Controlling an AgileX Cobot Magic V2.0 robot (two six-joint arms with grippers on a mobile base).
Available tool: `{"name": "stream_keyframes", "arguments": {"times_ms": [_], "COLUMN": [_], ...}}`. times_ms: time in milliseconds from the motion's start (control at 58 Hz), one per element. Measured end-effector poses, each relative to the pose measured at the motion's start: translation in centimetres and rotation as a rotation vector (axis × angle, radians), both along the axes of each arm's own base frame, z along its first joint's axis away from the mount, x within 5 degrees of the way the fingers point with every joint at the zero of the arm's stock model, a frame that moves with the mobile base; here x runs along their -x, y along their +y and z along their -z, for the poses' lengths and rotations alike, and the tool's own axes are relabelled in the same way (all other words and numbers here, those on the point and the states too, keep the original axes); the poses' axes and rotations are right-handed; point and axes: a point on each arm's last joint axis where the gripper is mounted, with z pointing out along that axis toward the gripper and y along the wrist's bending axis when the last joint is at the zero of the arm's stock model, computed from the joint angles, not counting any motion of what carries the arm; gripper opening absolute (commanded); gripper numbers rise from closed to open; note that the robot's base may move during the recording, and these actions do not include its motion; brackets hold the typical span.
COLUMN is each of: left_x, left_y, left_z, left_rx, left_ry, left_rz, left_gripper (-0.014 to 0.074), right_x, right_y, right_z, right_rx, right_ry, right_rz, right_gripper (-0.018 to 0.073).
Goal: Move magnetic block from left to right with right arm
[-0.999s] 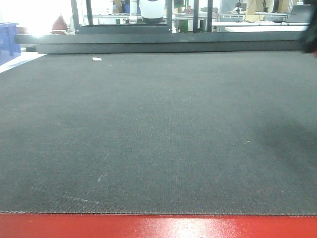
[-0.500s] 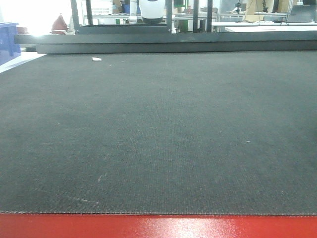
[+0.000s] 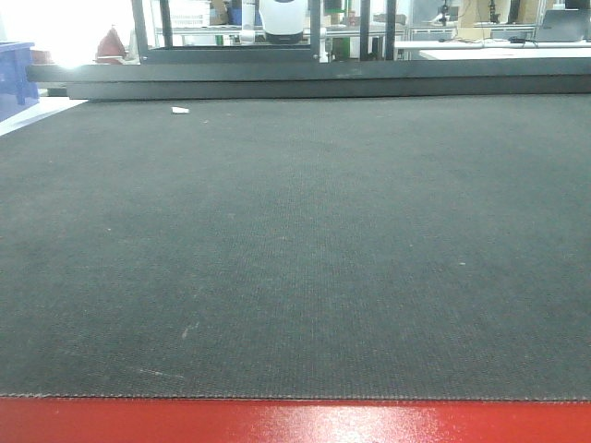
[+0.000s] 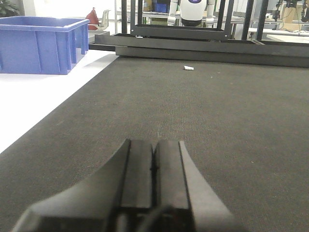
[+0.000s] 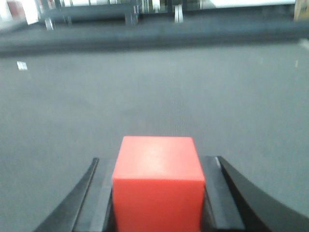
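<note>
The magnetic block, a plain red cube, fills the gap between the two black fingers of my right gripper, which is shut on it and holds it above the dark mat. In the left wrist view my left gripper is shut, its two pads pressed together with nothing between them, well above the mat. The front view shows only the mat. Neither gripper nor the block appears there.
A blue bin stands on a white surface left of the mat. A small white scrap lies near the mat's far edge. Black frame rails run along the back. The glossy red table edge borders the front.
In the front view a dark blur at the upper right edge and a shadow on the mat's right side, seen one second ago, are gone. Nothing else differs.
</note>
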Motion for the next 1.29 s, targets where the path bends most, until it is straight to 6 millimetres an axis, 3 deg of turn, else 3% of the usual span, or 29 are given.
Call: {"name": "stream_keyframes", "arguments": {"times_ms": [327, 689, 1292], "left_x": [0.0, 0.0, 0.0], "left_y": [0.0, 0.0, 0.0], "left_z": [0.0, 0.0, 0.0], "left_rx": [0.000, 0.000, 0.000], "left_ry": [0.000, 0.000, 0.000], "left_rz": [0.000, 0.000, 0.000], "left_gripper": [-0.0117, -0.0117, -0.0117], "right_x": [1.6, 1.7, 1.7], "right_y": [0.0, -0.1, -0.1], "right_z": [-0.9, -1.0, -1.0], "right_rx": [0.002, 0.154, 0.164], "right_ry": [-0.104, -0.120, -0.122], "right_rz": [0.000, 0.005, 0.005], "right_gripper": [0.0276, 0.0276, 0.0276]}}
